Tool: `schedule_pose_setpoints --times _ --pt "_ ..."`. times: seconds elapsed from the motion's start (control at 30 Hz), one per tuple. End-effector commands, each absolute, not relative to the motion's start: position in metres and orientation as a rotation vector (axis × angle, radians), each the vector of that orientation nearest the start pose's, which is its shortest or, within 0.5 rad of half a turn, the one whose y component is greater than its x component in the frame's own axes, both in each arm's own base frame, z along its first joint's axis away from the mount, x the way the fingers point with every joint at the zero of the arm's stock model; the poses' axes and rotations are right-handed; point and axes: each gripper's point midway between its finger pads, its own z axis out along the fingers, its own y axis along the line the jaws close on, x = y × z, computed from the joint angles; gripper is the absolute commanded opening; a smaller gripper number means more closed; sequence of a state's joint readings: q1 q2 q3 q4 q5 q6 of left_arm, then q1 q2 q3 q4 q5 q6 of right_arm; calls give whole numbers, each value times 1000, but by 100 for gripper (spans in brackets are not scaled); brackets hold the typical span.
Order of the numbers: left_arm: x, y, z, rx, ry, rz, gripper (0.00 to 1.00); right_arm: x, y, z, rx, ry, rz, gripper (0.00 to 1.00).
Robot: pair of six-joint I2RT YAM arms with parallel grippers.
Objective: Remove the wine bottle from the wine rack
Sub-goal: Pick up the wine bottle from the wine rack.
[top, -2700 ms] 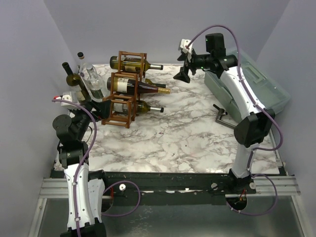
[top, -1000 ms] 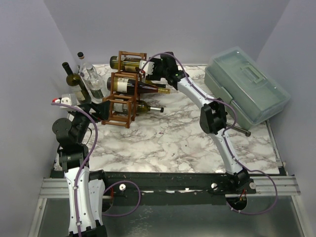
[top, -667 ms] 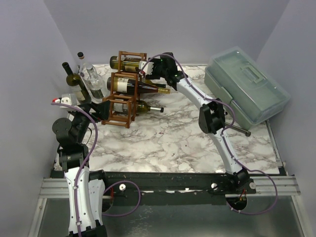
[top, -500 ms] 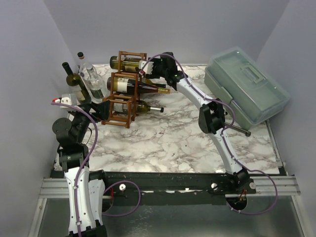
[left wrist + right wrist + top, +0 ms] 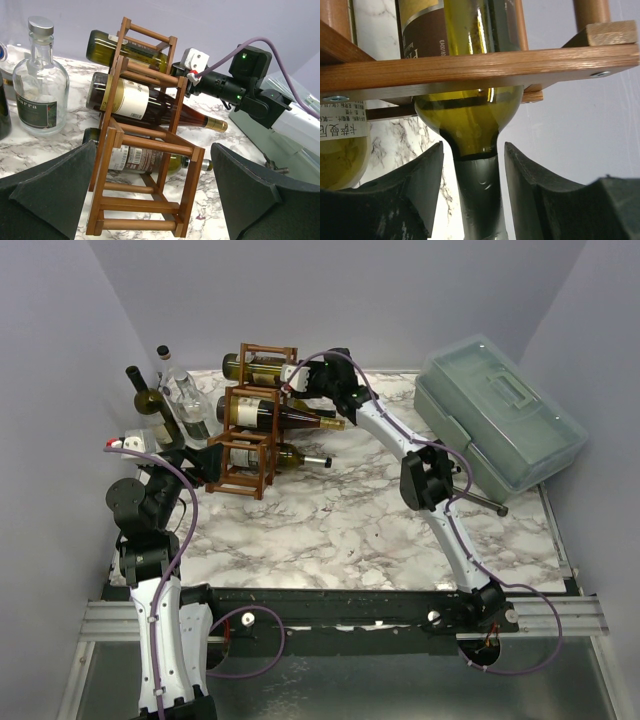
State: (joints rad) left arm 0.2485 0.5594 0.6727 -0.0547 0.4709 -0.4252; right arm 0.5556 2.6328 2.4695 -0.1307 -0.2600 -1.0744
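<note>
right arm has swung over from the toolbox (image 5: 500,415) side, and your right pincer (image 5: 474,152) now straddles the neck of the wine bottle (image 5: 470,117): jaws apart, slim gap either side of the foil, nothing gripped. bottle lies on its side in the top cell of the wine rack (image 5: 262,420), neck poking out right. left pincer (image 5: 153,165) is wide open, facing the rack from high above the table (image 5: 330,525)

Your top view looks down from behind the arms; both wrist views face the wine rack (image 5: 155,145), the right closest.
</note>
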Motion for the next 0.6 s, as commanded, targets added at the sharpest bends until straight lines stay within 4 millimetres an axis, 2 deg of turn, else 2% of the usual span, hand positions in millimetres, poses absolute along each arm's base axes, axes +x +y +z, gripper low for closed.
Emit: schedule_pose_setpoints --times 0.0,0.2,0.57 --pt "274 -27 316 -127 1525 -481 99 623 410 167 -1464 1095 -99 52" --pt "274 -27 316 -128 1526 -481 99 624 410 165 -1463 1092 -100 47" --pt "274 -27 316 -128 1526 -481 99 628 413 163 -1452 1075 -111 48"
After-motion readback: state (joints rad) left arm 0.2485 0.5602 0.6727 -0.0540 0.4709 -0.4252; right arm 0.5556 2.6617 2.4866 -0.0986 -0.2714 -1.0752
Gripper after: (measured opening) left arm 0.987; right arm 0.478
